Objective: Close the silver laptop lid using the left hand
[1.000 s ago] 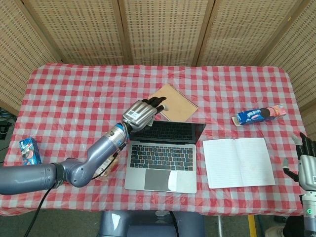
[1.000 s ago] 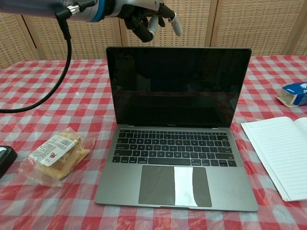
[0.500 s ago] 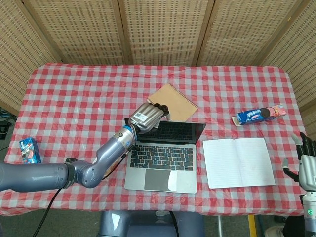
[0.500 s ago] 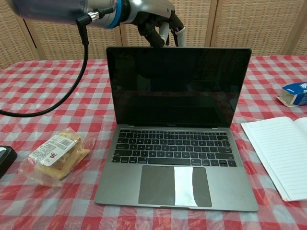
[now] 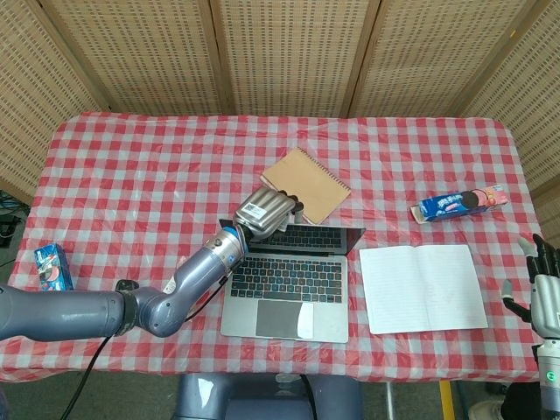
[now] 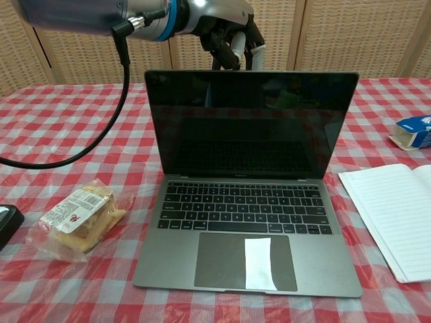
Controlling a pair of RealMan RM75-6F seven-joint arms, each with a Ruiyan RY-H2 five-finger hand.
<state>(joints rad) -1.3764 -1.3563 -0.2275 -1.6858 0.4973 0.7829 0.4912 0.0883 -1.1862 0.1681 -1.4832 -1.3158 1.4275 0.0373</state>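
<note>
Tablecloth (image 5: 131,175) in red and white check spreads under everything you work over. Your silver laptop (image 6: 248,222) sits open at the near middle of it, screen dark and lid (image 6: 250,124) upright, tipped slightly toward the keys. Your left hand (image 5: 265,213) sits on the lid's top edge from behind, fingers (image 6: 237,47) curled over it, grasping nothing. An open notebook (image 5: 423,287) lies right of the laptop. Your right hand (image 5: 544,293) waits at the table's right edge, fingers apart and empty.
</note>
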